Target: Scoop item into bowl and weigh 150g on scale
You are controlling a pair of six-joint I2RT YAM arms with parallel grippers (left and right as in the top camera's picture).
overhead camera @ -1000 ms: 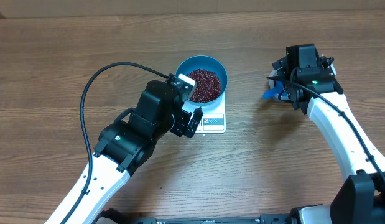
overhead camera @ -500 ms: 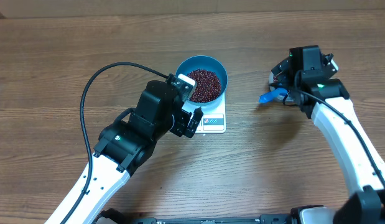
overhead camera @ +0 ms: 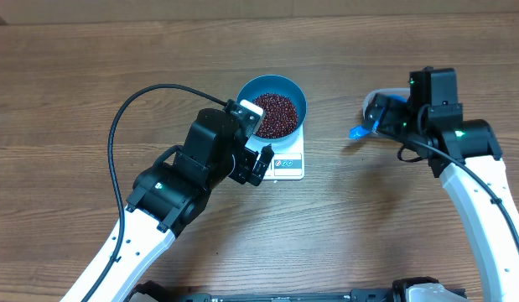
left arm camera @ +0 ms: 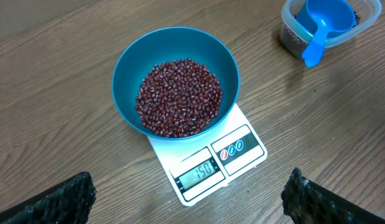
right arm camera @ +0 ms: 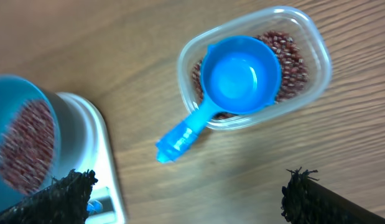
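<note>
The deep blue bowl [overhead camera: 273,105] [left arm camera: 127,68] stands on the white scale [overhead camera: 291,161] [left arm camera: 248,146] and holds a pile of dark red-brown beans, the item [overhead camera: 274,115] [left arm camera: 178,96]. The scale's display shows 150. My left gripper [overhead camera: 246,164] [left arm camera: 189,193] hangs open just in front of the scale, with nothing between its fingers. My right gripper [overhead camera: 386,120] [right arm camera: 189,186] is open and empty, to the right of the scale and beside the clear tub [overhead camera: 372,102] [right arm camera: 307,34]. In the right wrist view, blurred parts of the bowl [right arm camera: 24,140] and scale [right arm camera: 102,165] show at the left.
The clear tub [left arm camera: 288,34] holds more beans. A small blue scoop [right arm camera: 241,76] [left arm camera: 326,17] [overhead camera: 358,131] rests in it, handle sticking out over the rim toward the scale. A black cable [overhead camera: 125,126] loops over the left half of the wooden table.
My right arm has risen a little and turned its gripper. The scoop stays in the tub. The left arm, bowl and scale have not moved.
</note>
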